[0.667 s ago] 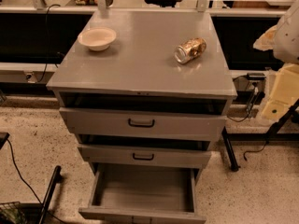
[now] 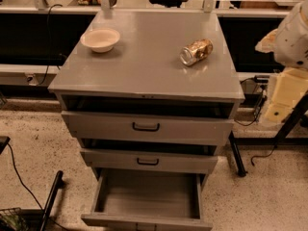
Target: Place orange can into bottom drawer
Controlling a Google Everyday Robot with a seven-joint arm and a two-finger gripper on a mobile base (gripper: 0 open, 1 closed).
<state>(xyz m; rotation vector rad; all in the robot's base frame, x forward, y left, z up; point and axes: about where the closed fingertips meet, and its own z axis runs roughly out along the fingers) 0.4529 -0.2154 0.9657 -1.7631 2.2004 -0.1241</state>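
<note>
Hanging beyond the cabinet's right edge, the cream-coloured gripper [image 2: 281, 100], its state impossible to tell, should close across the small shiny orange-gold drink can [image 2: 196, 51] lying near the top's right edge, above the open grey metal bottom drawer [image 2: 149, 196].

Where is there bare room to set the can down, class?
The open bottom drawer: its grey floor is bare between its walls. On the cabinet top, the strip between the bowl and the lying orange can is free, as is the front edge. No spot is crowded. The gripper hangs at the view's right edge, off the cabinet.
</note>
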